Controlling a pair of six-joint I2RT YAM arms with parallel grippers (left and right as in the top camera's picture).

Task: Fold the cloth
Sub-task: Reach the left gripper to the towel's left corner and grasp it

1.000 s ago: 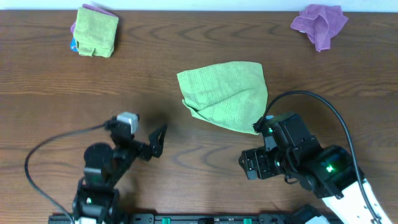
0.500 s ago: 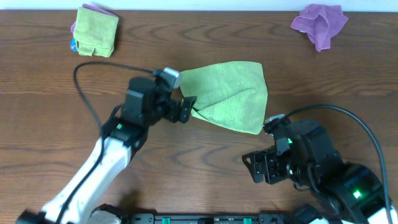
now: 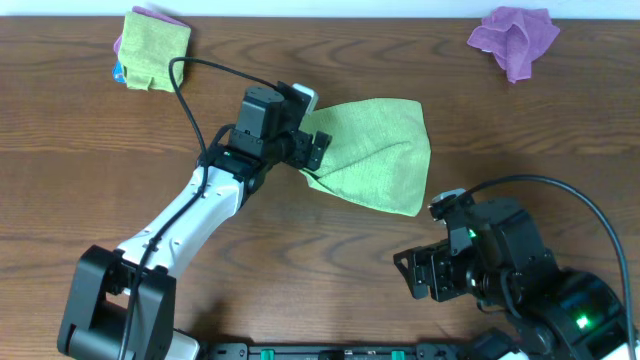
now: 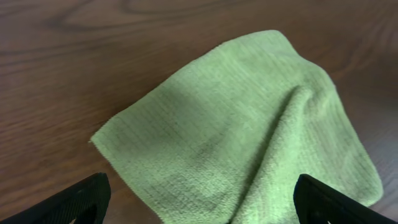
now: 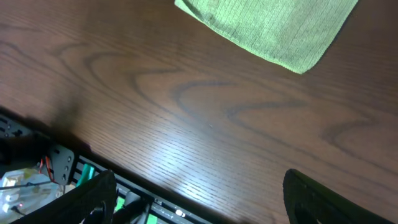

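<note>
We log: cloth [image 3: 375,150] lies on table [image 3: 60,180], under and ahead of L gripper [image 4: 202,202] jaws. R gripper [image 5: 205,199] jaws well apart from cloth's near corner. Folded stack [image 3: 153,48] far left of L jaws; crumpled rag [image 3: 515,38] far right.

two green cloths [image 3: 372,158] [image 3: 157,48], two arms [image 3: 195,210] [image 3: 520,275]

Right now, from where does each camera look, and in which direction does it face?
Overhead: above the brown wooden table, facing straight down; both arms show, left hand at the lime-green fuzzy square towel, right hand apart from it.
Left wrist: on the left arm, close above the towel, looking down on it; two dark fingertips in the bottom corners.
Right wrist: on the right arm, facing bare wood with the towel's corner at the top; dark fingertips below.
Shared: both wrist views show the towel.
</note>
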